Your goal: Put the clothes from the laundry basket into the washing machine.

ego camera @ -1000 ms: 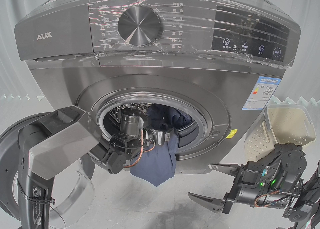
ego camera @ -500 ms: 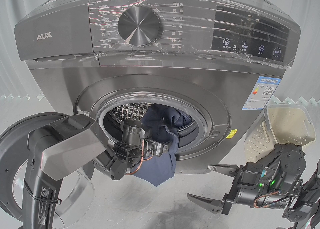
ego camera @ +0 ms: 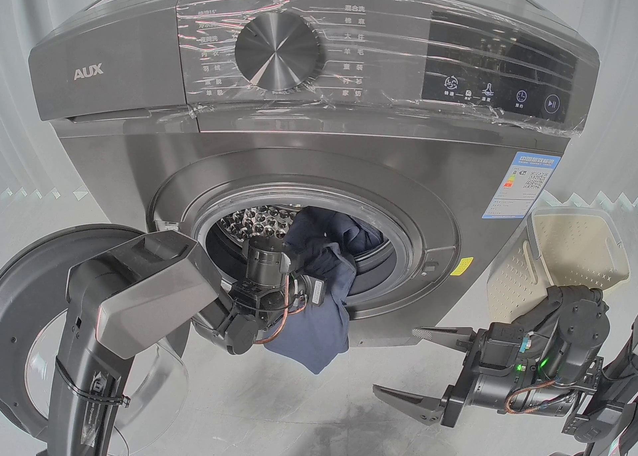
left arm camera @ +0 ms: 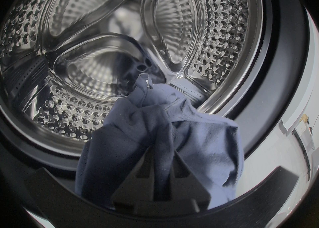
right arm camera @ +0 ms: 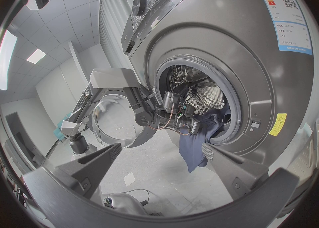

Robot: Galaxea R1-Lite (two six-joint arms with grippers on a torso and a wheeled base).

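**Washing machine** [ego camera: 312, 151]: grey front-loader standing on the floor [ego camera: 266, 404]. The round door [ego camera: 33, 304] is swung wide open at the machine's left side, so the loading port is exposed.

**Drum** [left arm camera: 99, 32]: perforated steel with raised paddles, seen through the port.

**Navy garment** [ego camera: 319, 334]: one piece, draped across the lower rim of the port. The upper part is bunched just inside the mouth of the drum. The lower part hangs outside, down the machine's front toward the floor.

**Left gripper** [left arm camera: 161, 159]: at the port, just above its lower rim. The fingers [left arm camera: 189, 188] are closed on a fold of the navy garment, with cloth pinched between them and spilling to either side.

**Right gripper** [ego camera: 397, 363]: low, before the machine's lower right corner and well apart from the garment. The fingers are spread wide and hold nothing.

**Laundry basket** [ego camera: 578, 251]: cream perforated plastic, upright, on the floor beside the machine's right side, just behind the right arm.
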